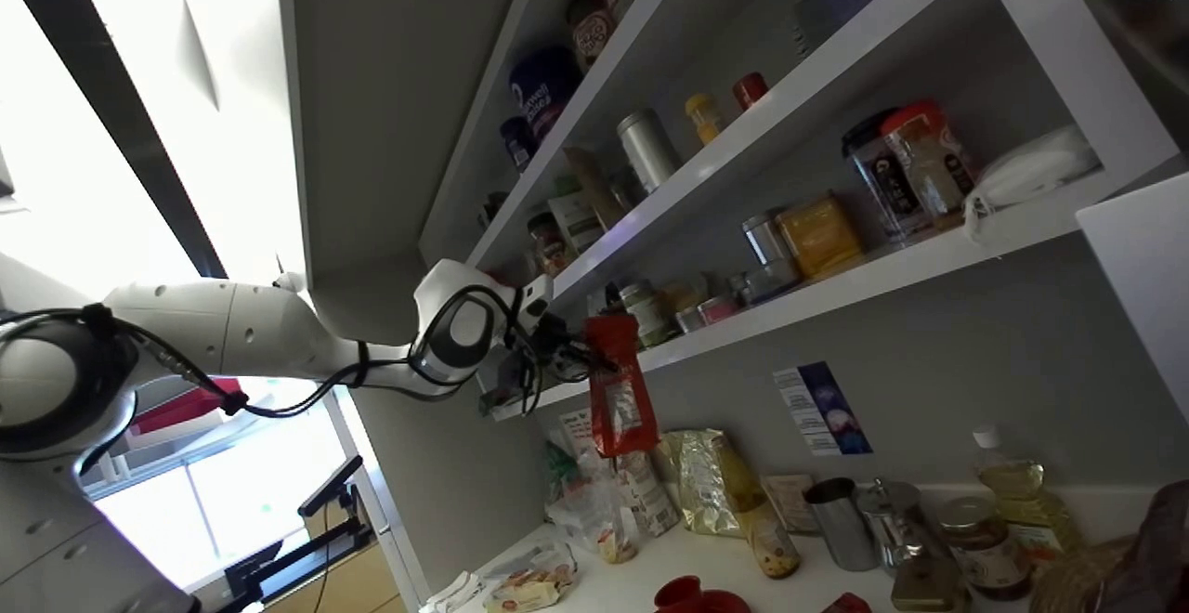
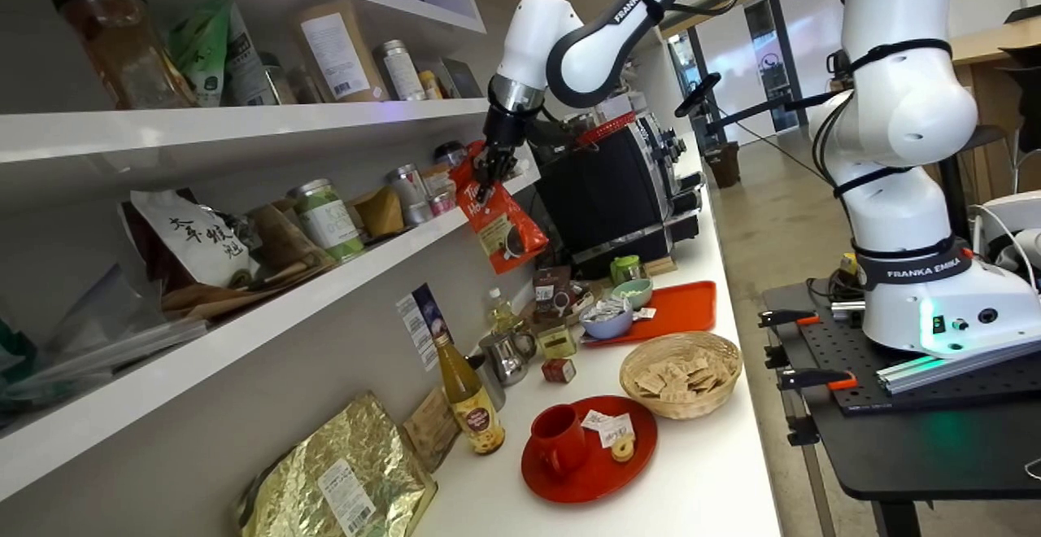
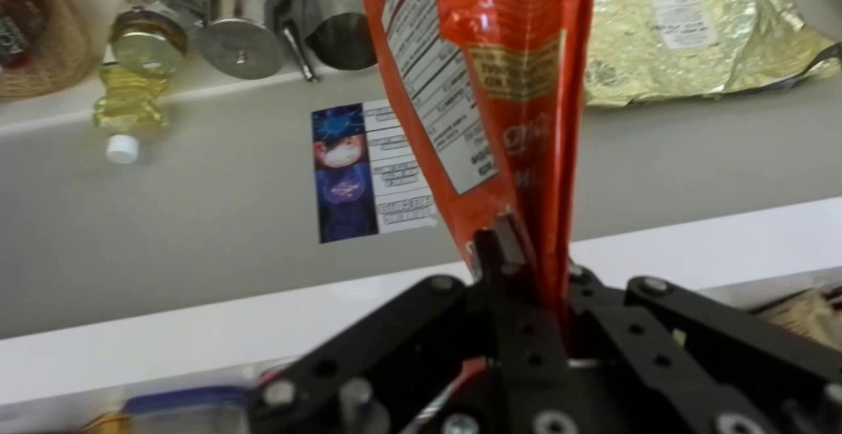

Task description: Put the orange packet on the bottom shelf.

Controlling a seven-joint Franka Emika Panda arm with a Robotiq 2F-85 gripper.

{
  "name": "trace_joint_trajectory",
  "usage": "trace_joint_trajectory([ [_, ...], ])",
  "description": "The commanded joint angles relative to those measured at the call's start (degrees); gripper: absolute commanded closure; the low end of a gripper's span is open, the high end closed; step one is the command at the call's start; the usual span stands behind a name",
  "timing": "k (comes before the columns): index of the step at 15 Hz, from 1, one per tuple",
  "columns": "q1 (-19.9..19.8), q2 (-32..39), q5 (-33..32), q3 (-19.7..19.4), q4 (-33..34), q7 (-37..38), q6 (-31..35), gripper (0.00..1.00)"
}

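Note:
The orange packet point(image 1: 624, 404) hangs from my gripper point(image 1: 602, 364) in front of the white wall shelving. In an exterior view its printed front point(image 2: 506, 232) shows, tilted. My gripper point(image 2: 486, 179) is shut on one end of the packet. In the wrist view the packet point(image 3: 487, 85) stands between the fingers point(image 3: 536, 256) and reaches out of the top of the picture. The bottom shelf point(image 1: 929, 265) is a long white plank behind the gripper; it also shows in the wrist view point(image 3: 197, 332). Most of the packet hangs lower than this plank point(image 2: 244, 340). I cannot tell whether they touch.
Jars point(image 2: 329, 220), a yellow packet point(image 1: 820, 237) and beige bags point(image 2: 280, 244) stand on the bottom shelf. A higher shelf board point(image 2: 244, 126) runs above. Below, the counter holds a gold foil bag point(image 2: 341, 472), a bottle point(image 2: 468, 390) and a red plate point(image 2: 590, 480).

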Motion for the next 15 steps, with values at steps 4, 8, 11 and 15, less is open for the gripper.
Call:
trace_joint_trajectory([
  [4, -17.52, 0.17, -1.72, 5.98, 4.87, 3.41, -0.51, 1.0],
  [8, -22.26, 2.64, -6.85, 6.12, 9.05, 8.45, 0.4, 1.0],
  [11, -25.29, 4.79, -10.87, 7.11, 12.54, 12.62, -0.23, 1.0],
  [15, -28.45, 8.2, -16.56, 8.36, 17.9, 19.44, -0.57, 1.0],
])
